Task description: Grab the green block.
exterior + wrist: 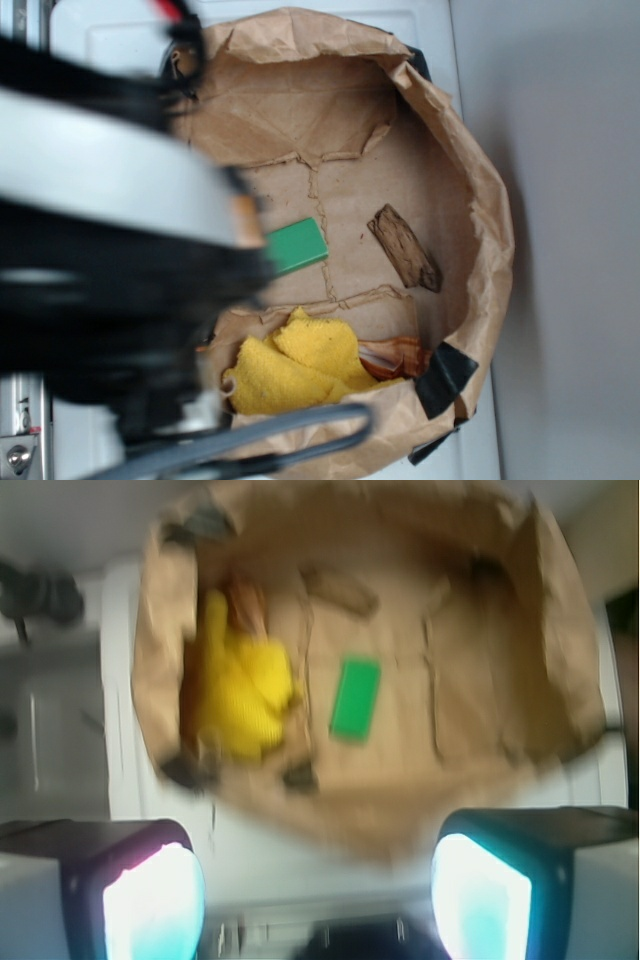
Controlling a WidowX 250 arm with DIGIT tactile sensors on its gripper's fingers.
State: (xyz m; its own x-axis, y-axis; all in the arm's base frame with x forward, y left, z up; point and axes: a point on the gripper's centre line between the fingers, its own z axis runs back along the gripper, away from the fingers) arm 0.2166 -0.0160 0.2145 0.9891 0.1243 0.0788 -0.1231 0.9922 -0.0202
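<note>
In the exterior view, the robot arm (110,250) fills the left side as a large, blurred mass of black and grey, close to the camera, and it hides the left part of the scene. Just past its right edge the green block (297,245) lies flat on the floor of a shallow tray made from a rolled-down brown paper bag (480,200); the arm covers the block's left end. Right of the block, apart from it, a brown wooden piece (404,248) lies flat at a slant. Below the block, near the bag's lower rim, sits a crumpled yellow cloth (300,365), with something orange-brown (395,355) tucked against its right side. A strip of black tape (445,378) sits on the rim beside that.

In the wrist view, which is blurred, the gripper (320,900) shows at the bottom edge: its left finger (150,900) and right finger (485,895) stand wide apart with nothing between them, so the hand is spread and empty. Both hang well above and short of the bag. Inside the bag, the yellow cloth lies on the left, the green block sits about in the middle of the floor, touching neither the cloth nor the walls, and the wooden piece lies farther back.
</note>
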